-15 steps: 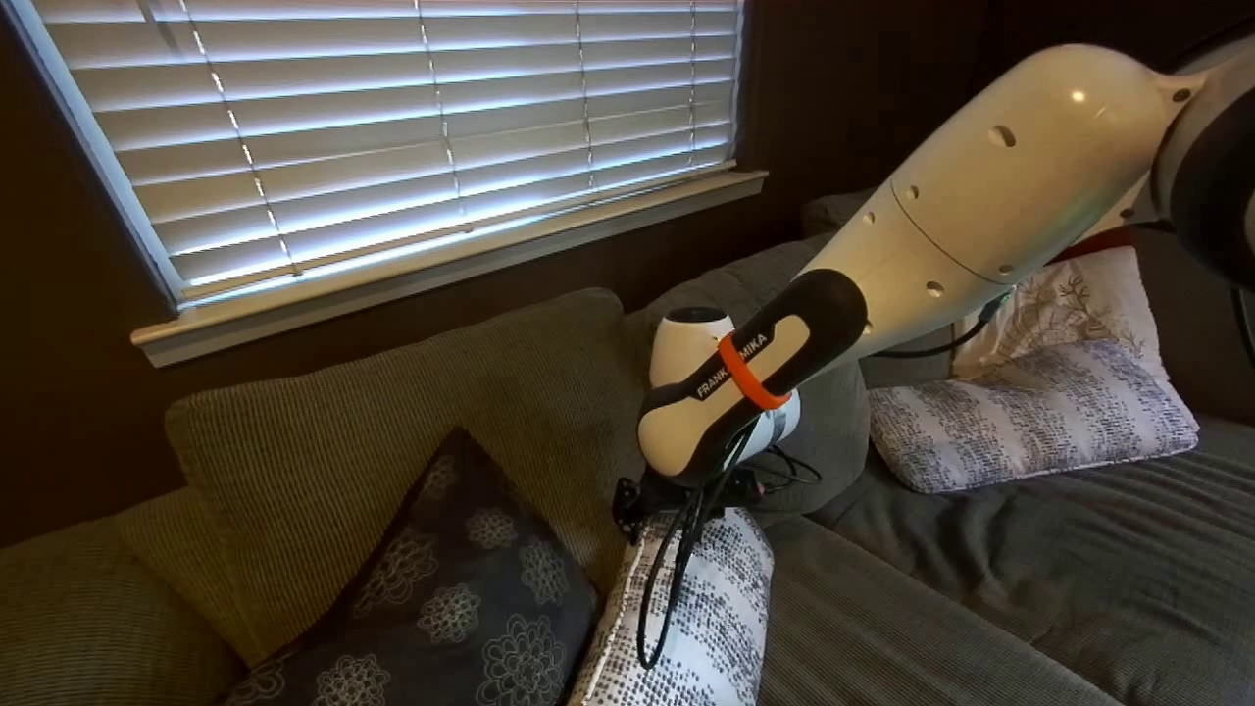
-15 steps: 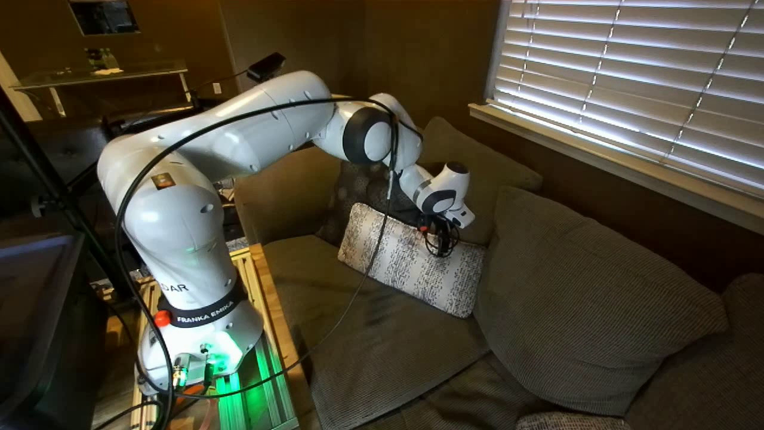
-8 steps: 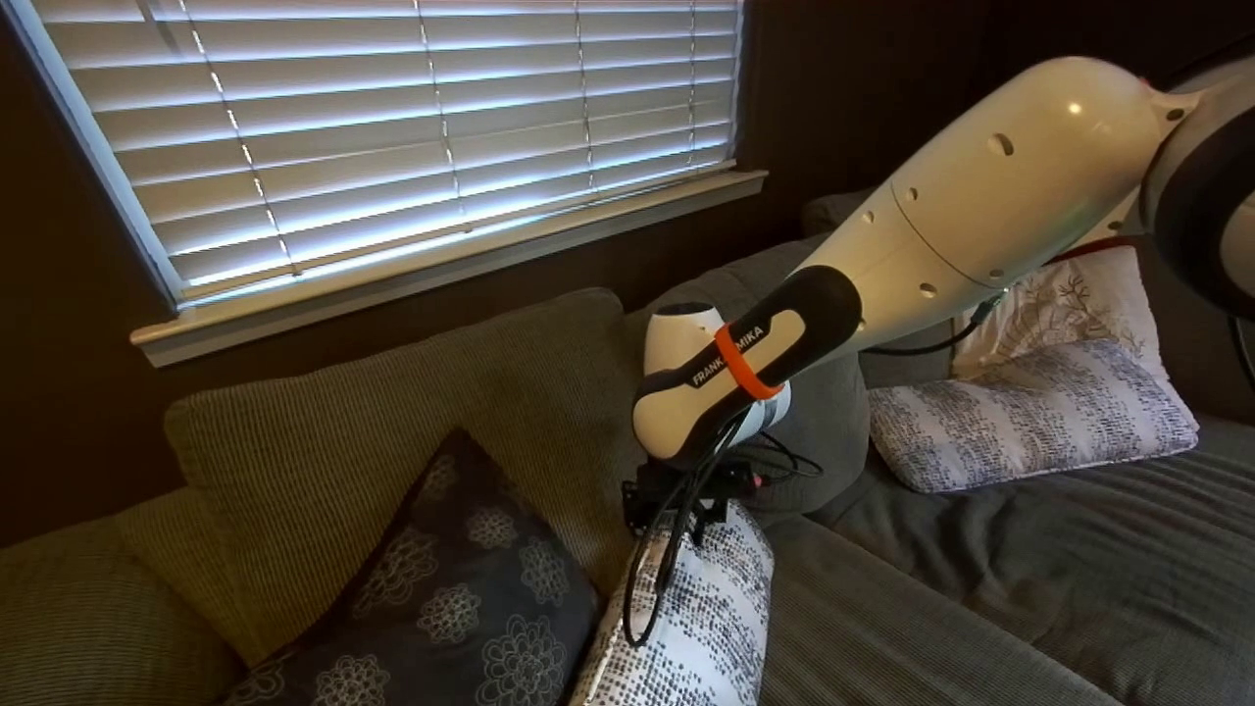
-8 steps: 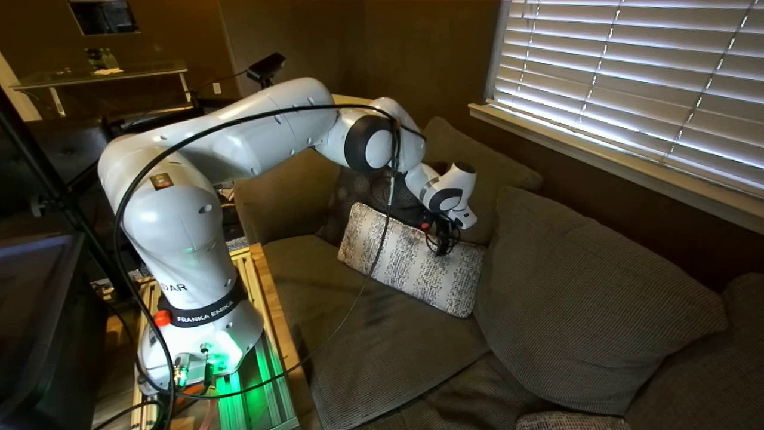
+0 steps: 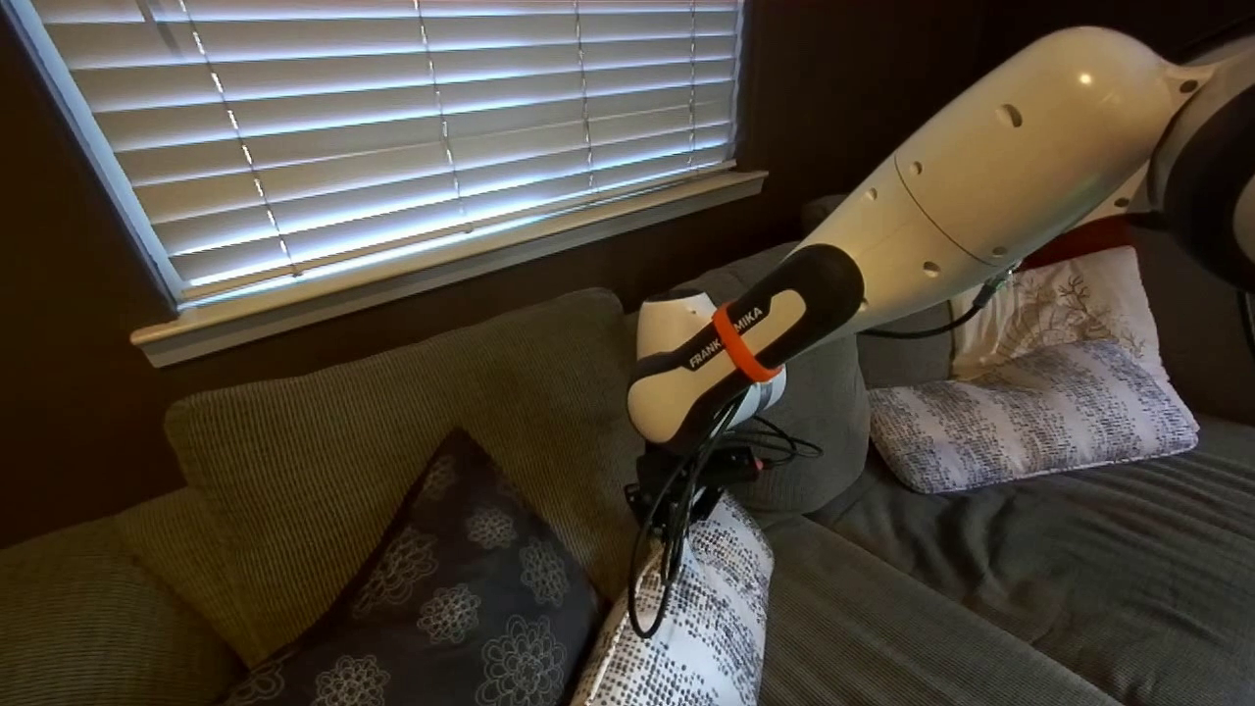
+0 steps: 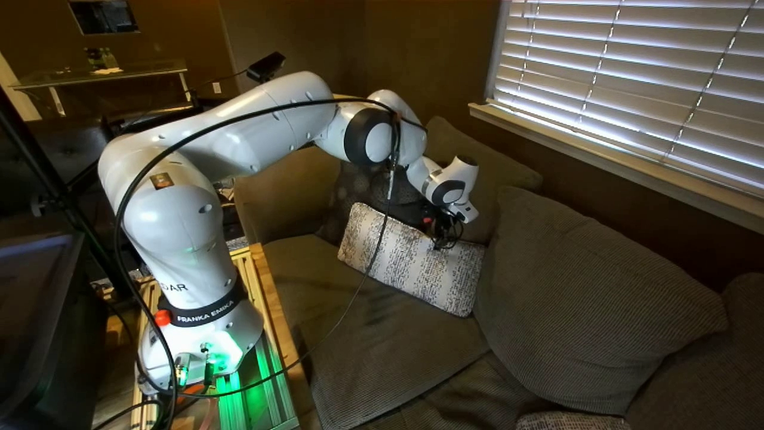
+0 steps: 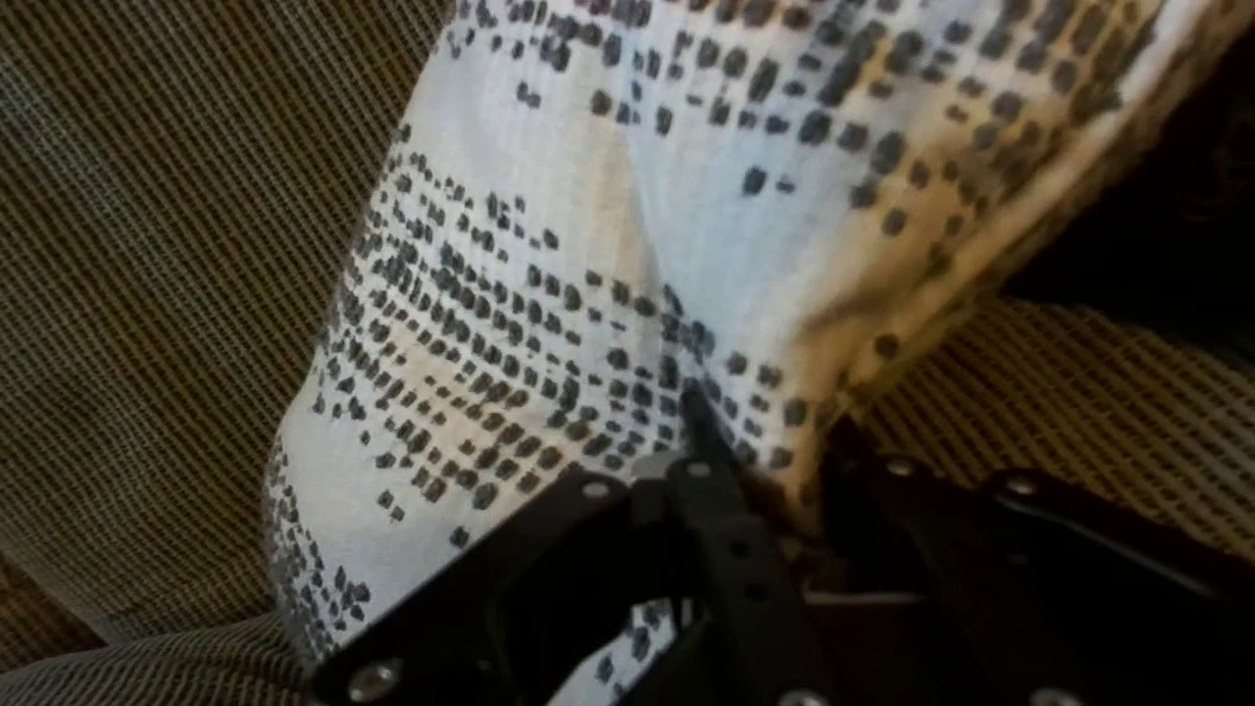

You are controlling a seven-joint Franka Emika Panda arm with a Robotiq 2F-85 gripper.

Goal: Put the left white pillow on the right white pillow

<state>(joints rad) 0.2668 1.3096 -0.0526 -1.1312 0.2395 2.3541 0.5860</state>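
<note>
The left white pillow [image 5: 701, 637], off-white with grey speckles, leans upright on the couch in both exterior views. My gripper [image 7: 770, 431] has its black fingers [image 7: 735, 569] on either side of the pillow's upper edge, pinching it. Creases in the fabric run toward that grip in the wrist view. The far finger is dark and partly lost in shadow. From outside, the gripper [image 6: 444, 233] sits at the pillow's top edge. The right white pillow [image 5: 1029, 417], pale and finely printed, lies on the couch seat at the right in an exterior view.
A dark floral pillow [image 5: 510, 598] rests beside the speckled one. Behind the right white pillow stands a cream pillow [image 5: 1093, 304] with a branch print. Large back cushions [image 6: 591, 298] line the couch. A loose black cable [image 6: 358, 286] hangs from the arm in front of the seat.
The jaws have narrowed from wide apart onto the upper edge of the left white pillow. My hand has stayed at about the same height. The pillow itself has hardly moved.
</note>
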